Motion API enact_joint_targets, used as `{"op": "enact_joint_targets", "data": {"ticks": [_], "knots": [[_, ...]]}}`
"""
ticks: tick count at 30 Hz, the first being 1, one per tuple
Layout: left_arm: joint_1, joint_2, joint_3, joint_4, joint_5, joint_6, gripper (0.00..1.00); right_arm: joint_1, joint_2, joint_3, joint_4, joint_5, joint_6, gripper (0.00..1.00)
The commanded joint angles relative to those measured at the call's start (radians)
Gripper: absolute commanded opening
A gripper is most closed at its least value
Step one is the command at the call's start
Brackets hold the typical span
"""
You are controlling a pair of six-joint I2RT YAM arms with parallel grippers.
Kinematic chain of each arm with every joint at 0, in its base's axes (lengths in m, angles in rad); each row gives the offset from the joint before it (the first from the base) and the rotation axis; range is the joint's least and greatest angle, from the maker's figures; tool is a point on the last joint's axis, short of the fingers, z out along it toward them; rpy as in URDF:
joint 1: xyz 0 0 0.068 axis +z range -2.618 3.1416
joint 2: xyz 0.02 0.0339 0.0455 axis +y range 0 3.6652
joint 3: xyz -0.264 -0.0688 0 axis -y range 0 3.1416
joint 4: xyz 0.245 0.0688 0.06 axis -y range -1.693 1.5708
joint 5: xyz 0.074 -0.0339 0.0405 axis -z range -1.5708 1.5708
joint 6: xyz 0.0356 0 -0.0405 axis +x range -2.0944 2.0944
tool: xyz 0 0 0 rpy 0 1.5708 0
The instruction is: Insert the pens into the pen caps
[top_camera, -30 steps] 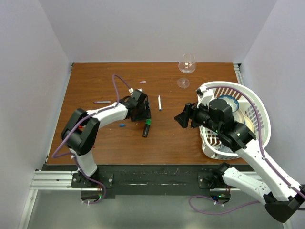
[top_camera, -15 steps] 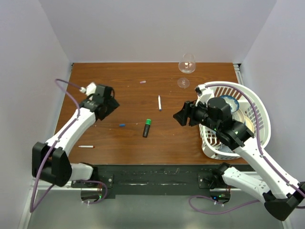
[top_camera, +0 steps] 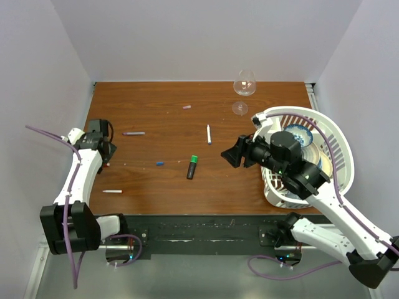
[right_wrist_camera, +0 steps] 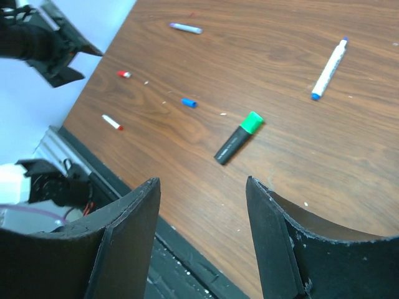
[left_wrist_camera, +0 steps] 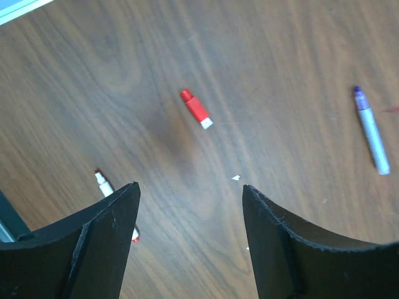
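Observation:
My left gripper point(top_camera: 105, 149) is open and empty at the table's far left. In its wrist view point(left_wrist_camera: 190, 205) a red cap point(left_wrist_camera: 196, 109) lies ahead of it, a thin grey pen point(left_wrist_camera: 371, 129) to the right, and a white pen point(left_wrist_camera: 105, 185) is partly hidden by the left finger. My right gripper point(top_camera: 234, 156) is open and empty point(right_wrist_camera: 201, 182) above the table. Ahead of it lie a black marker point(right_wrist_camera: 232, 144) wearing a green cap point(right_wrist_camera: 252, 122), a blue cap point(right_wrist_camera: 188, 102) and a second white pen point(right_wrist_camera: 328, 60). A pale pink cap point(top_camera: 186, 106) lies far back.
A white basket point(top_camera: 336, 140) with dishes in it stands at the right, under my right arm. A wine glass point(top_camera: 244, 87) stands at the back right. The table's near edge with a black rail point(right_wrist_camera: 181, 261) is well away from my right gripper.
My left arm has swung from the black marker at mid-table out to the far left edge, empty. My right gripper has edged slightly left. The marker has not moved.

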Motion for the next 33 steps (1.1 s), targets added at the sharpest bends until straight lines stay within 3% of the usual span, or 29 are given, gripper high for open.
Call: {"op": "enact_joint_targets", "data": {"ticks": [1,5,10,14,18,27,33], "knots": [[0.017,0.012,-0.018,0.009,0.009,-0.034,0.7,0.029,-0.026,0.022,0.046,0.045,-0.02,0.6],[0.014,0.075,-0.022,0.12,0.15,-0.06,0.68,0.037,-0.002,0.019,0.047,0.119,-0.017,0.58],[0.014,0.152,0.021,0.15,0.239,-0.01,0.66,0.036,0.185,0.132,-0.017,0.242,-0.029,0.54],[0.013,0.087,-0.014,0.234,0.28,0.131,0.65,0.037,0.384,0.258,-0.066,0.306,-0.035,0.52],[0.011,0.024,-0.097,0.253,0.285,0.154,0.65,0.037,0.558,0.326,-0.042,0.424,-0.012,0.5],[0.011,-0.072,-0.263,0.409,0.54,0.378,0.65,0.023,0.998,0.544,-0.013,0.501,-0.003,0.43],[-0.004,-0.21,-0.31,0.512,0.695,0.449,0.65,0.006,1.194,0.683,-0.052,0.515,-0.02,0.39]]}}
